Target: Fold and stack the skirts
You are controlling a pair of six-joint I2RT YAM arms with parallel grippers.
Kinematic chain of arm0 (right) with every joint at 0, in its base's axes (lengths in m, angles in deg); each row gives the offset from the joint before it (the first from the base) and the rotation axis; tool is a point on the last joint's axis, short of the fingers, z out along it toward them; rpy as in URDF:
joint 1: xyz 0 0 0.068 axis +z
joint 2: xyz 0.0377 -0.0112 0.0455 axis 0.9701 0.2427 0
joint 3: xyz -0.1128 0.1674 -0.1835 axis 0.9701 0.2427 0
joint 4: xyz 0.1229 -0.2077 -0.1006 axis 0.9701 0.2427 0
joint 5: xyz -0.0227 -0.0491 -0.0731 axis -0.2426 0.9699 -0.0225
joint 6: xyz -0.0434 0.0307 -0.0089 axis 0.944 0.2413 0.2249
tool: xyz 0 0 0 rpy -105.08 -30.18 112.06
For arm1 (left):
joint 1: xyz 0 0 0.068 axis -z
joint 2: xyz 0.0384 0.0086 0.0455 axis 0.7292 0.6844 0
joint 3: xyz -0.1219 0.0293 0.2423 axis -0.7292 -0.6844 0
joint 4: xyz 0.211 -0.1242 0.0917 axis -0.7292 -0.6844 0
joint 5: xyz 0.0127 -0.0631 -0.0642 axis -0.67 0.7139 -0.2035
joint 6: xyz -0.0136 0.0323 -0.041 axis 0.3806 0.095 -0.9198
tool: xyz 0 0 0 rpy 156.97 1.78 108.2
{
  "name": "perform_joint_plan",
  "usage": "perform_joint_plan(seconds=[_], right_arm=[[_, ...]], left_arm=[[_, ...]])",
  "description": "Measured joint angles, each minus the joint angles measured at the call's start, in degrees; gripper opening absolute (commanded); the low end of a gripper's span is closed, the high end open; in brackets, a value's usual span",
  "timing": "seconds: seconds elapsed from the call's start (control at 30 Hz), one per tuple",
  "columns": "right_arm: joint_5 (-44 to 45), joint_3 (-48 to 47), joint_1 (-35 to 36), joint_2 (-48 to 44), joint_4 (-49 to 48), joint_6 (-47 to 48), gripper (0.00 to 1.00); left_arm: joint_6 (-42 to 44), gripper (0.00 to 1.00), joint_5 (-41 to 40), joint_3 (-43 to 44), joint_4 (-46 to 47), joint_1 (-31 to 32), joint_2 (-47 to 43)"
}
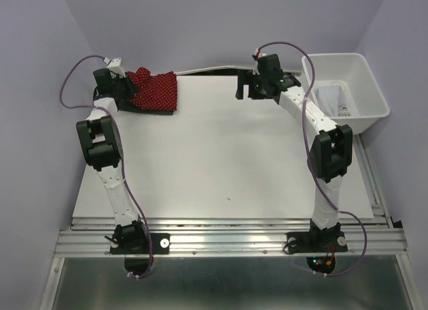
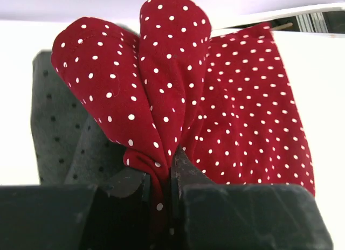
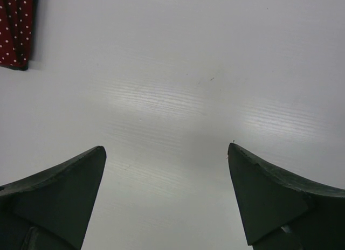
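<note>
The red skirt with tiny white dots (image 1: 158,89) lies at the table's far left corner, on top of the dark charcoal skirt (image 2: 56,126). My left gripper (image 2: 161,172) is shut on a bunched fold of the red skirt (image 2: 161,88), and the cloth puffs up in two lobes above the jaws. From above, the left gripper (image 1: 126,89) sits at the skirt's left edge. My right gripper (image 3: 167,150) hangs open over bare table near the far edge, with nothing between its fingers and the red skirt (image 3: 13,29) off to one side. White cloth (image 1: 331,97), the white skirt, lies in the bin.
A white rectangular plastic bin (image 1: 361,73) stands at the far right, beside the right arm. The white table (image 1: 221,163) stretches between the two arms. Purple walls close in on the back and sides.
</note>
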Motion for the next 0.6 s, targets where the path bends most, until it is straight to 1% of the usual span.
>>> perform_joint_plan(seconds=[0.03, 0.07, 0.1, 0.17, 0.23, 0.27, 0.3, 0.37, 0.53, 0.6], right_arm=[[0.0, 0.0, 0.0, 0.0, -0.02, 0.0, 1.0], [-0.02, 0.0, 0.0, 0.0, -0.02, 0.0, 1.0], [-0.04, 0.0, 0.0, 0.0, 0.0, 0.02, 1.0], [-0.04, 0.0, 0.0, 0.0, 0.0, 0.04, 1.0], [-0.04, 0.0, 0.0, 0.0, -0.02, 0.07, 1.0], [-0.11, 0.0, 0.0, 0.0, 0.0, 0.13, 1.0], [-0.17, 0.0, 0.0, 0.0, 0.02, 0.24, 1.0], [-0.42, 0.0, 0.0, 0.0, 0.02, 0.24, 1.0], [-0.87, 0.0, 0.0, 0.0, 0.02, 0.33, 1.0], [-1.05, 0.0, 0.0, 0.0, 0.02, 0.46, 1.0]], left_arm=[[-0.74, 0.2, -0.09, 0.11, -0.26, -0.46, 0.83], [-1.22, 0.27, -0.26, 0.42, -0.48, -0.74, 1.62], [-1.68, 0.35, -0.52, 0.9, -0.79, -0.85, 2.45], [-2.58, 0.59, -1.75, 2.4, -1.79, -0.83, 4.52], [-3.08, 0.68, -3.1, 3.04, -2.62, -0.72, 5.73], [-3.19, 0.81, -3.8, 3.13, -3.3, -0.68, 5.95], [-3.5, 0.85, -4.83, 3.26, -3.91, -0.57, 6.01], [-3.5, 0.89, -6.49, 3.69, -4.92, -0.35, 6.01], [-2.08, 0.9, -12.9, 4.22, -6.62, 0.02, 4.68], [0.35, 0.91, -17.68, 2.38, -6.93, 0.22, 1.88]])
